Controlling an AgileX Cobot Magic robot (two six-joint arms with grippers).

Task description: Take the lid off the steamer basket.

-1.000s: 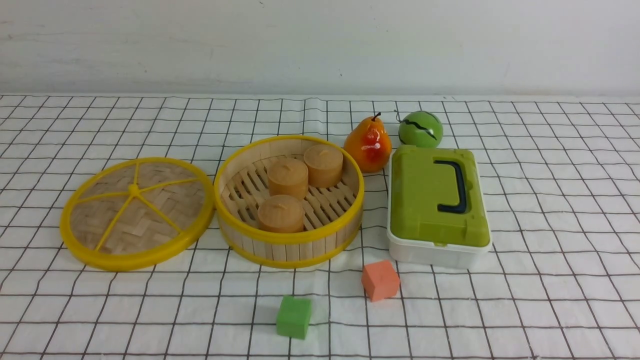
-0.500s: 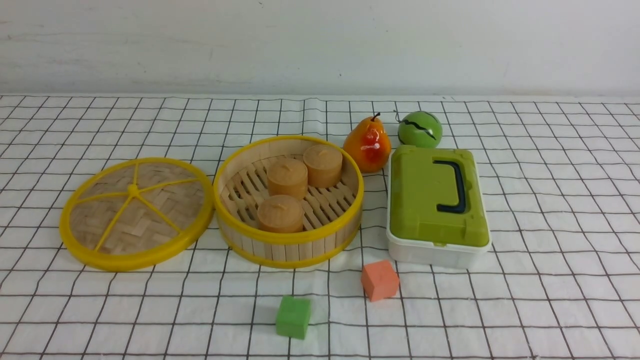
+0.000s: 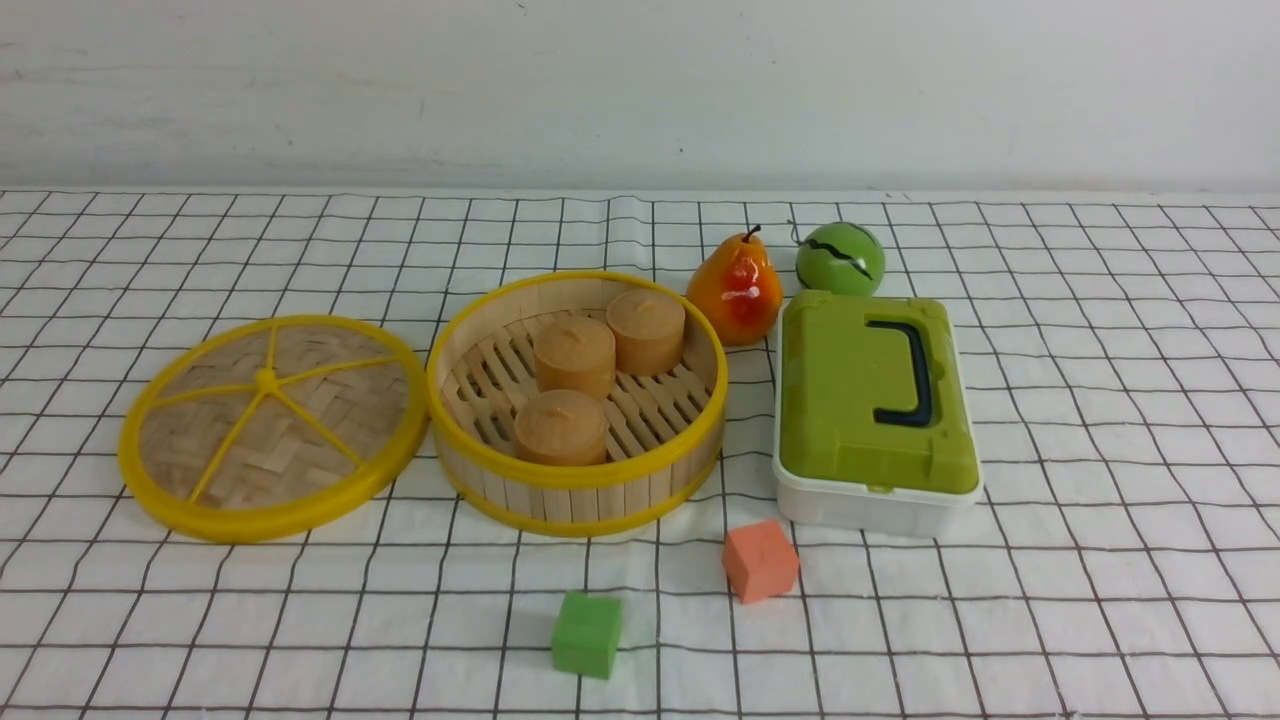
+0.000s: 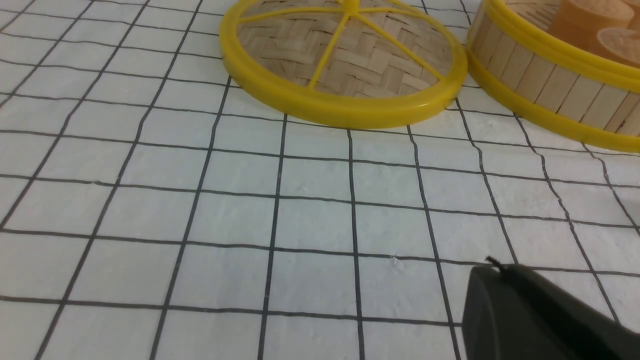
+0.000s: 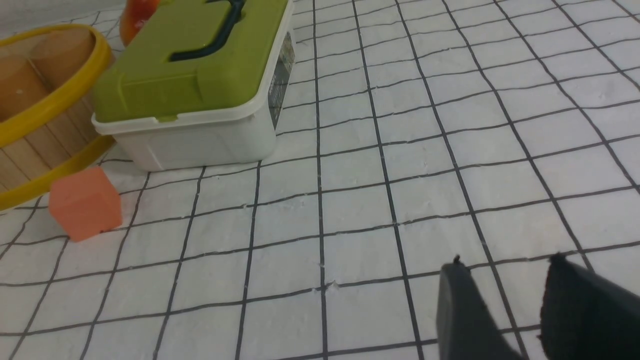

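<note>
Three tan cylinders in slatted steamer basket (image 3: 578,485), woven bamboo lid (image 3: 272,428) beside

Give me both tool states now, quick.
Left tool: only one dark finger visible, cannot tell, nothing seen in it.
Right tool: open, empty.

Right pincer (image 5: 522,300) low, fingers slightly parted; left pincer (image 4: 530,310) one dark finger visible.

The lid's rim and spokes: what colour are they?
Yellow, around pale woven bamboo; the lid shows best in the front view.
</note>
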